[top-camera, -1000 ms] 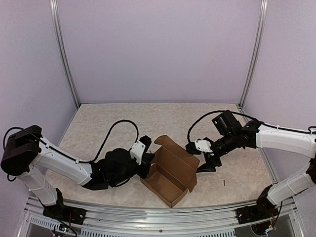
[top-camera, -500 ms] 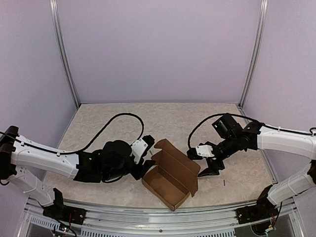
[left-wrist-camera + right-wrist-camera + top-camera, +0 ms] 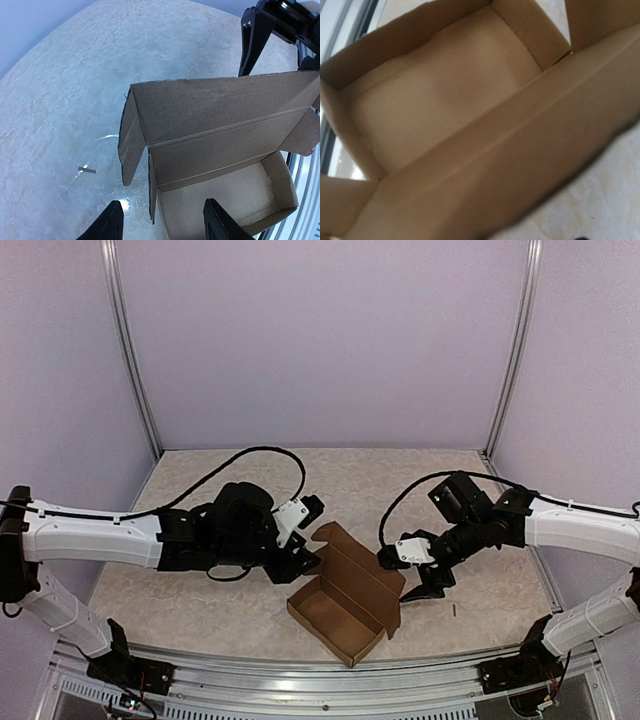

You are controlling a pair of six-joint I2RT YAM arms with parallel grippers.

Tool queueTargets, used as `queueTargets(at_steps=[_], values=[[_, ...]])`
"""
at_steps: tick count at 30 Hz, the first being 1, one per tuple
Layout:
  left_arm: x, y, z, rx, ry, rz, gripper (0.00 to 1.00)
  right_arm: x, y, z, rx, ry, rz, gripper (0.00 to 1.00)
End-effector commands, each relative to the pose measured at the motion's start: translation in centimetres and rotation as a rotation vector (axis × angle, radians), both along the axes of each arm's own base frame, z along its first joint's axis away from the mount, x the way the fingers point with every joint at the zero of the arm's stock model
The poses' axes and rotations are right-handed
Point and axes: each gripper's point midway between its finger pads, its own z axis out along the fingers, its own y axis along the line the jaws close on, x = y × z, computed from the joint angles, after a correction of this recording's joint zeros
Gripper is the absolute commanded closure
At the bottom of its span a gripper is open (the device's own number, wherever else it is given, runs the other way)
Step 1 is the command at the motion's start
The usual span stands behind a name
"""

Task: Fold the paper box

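Note:
The paper box (image 3: pixel 345 602) lies near the table's front edge as an open brown tray, with its lid (image 3: pixel 215 105) raised on the far-right side and a side flap (image 3: pixel 132 140) hanging loose at the left end. My left gripper (image 3: pixel 308 533) is open at that left end. In the left wrist view its fingertips (image 3: pixel 112 222) stand to either side of the tray's end wall without gripping it. My right gripper (image 3: pixel 405 575) is open just behind the lid, also visible as the right gripper (image 3: pixel 272 62) beyond the lid's top edge. In the right wrist view the box (image 3: pixel 445 115) fills the picture and hides the fingers.
A small grey strip (image 3: pixel 86 170) lies on the mottled table left of the box, and a dark speck (image 3: pixel 453 610) lies to its right. The metal frame rail (image 3: pixel 320 677) runs along the near edge, close to the box. Upright posts (image 3: pixel 130 360) and walls enclose the table.
My left gripper went from shut to open, let go of the box's left end and rose a little. The right gripper sank slightly closer behind the lid.

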Motion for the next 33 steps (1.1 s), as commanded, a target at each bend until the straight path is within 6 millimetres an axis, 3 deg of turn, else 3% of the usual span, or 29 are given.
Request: queueTargets(at_steps=[1, 11, 20, 26, 33], values=[[1.3, -0.1, -1.3, 0.078, 0.026, 0.009, 0.47, -0.5, 0.2, 0.6, 0.006, 0.003, 0.008, 0.20], [4.4, -0.5, 1.5, 0.064, -0.037, 0.015, 0.47, -0.7, 0.3, 0.5, 0.007, 0.010, 0.009, 0.20], [4.3, -3.8, 0.8, 0.068, 0.048, -0.138, 0.74, -0.6, 0.4, 0.5, 0.004, 0.018, -0.001, 0.20], [3.8, -4.1, 0.2, 0.079, 0.105, -0.161, 0.93, -0.6, 0.2, 0.4, -0.003, 0.015, -0.004, 0.20], [4.0, -3.8, 0.6, 0.075, 0.105, -0.145, 0.99, -0.3, 0.2, 0.2, -0.010, 0.014, -0.014, 0.20]])
